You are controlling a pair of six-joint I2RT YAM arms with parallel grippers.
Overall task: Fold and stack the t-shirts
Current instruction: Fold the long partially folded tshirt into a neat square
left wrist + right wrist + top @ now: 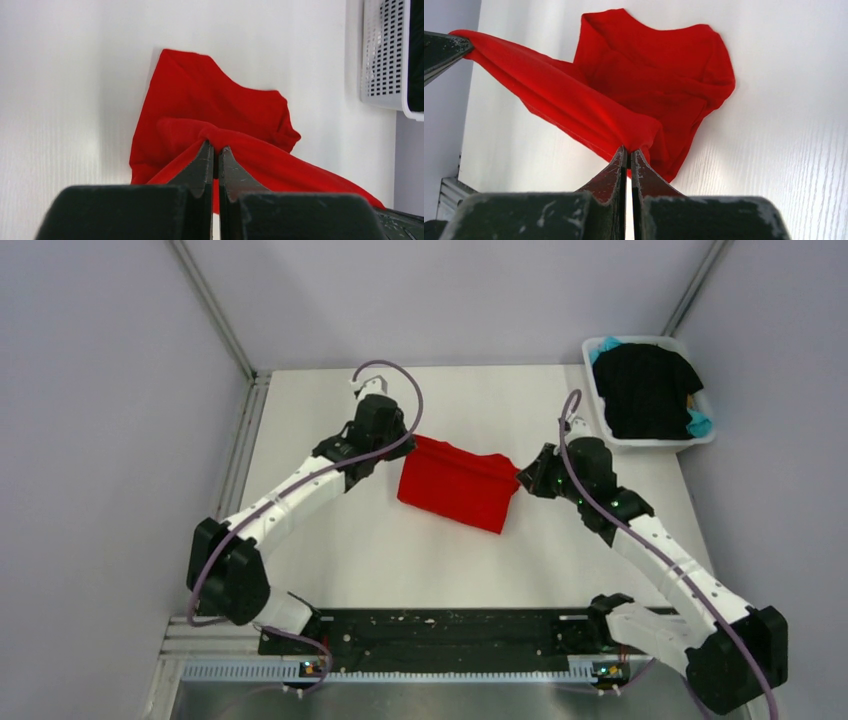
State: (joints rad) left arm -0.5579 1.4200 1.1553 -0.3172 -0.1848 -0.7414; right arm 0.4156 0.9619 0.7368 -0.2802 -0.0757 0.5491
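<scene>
Red t-shirt: mid-table between the two arms, partly folded over on itself; the bulk of it lies on the white surface, while its far edge is lifted and pulled into a taut band from one arm to the other
Left gripper: clenched on the far-left corner of the red cloth, jaws all but closed, with the fabric bunched over their tips
Right gripper: pinched tight on the right-hand corner of the same shirt; from its wrist camera the stretched red band runs up and away to the other arm's jaws at the left edge of the view
Black t-shirt: heaped loosely in the tub, filling most of it
Teal t-shirt: under the black one, peeking out at the tub's far-left corner and along its right side
Tub: white plastic with a perforated wall, at the far right corner of the table, well apart from the red shirt
Table: white, with a faint wood grain in the wrist views
</scene>
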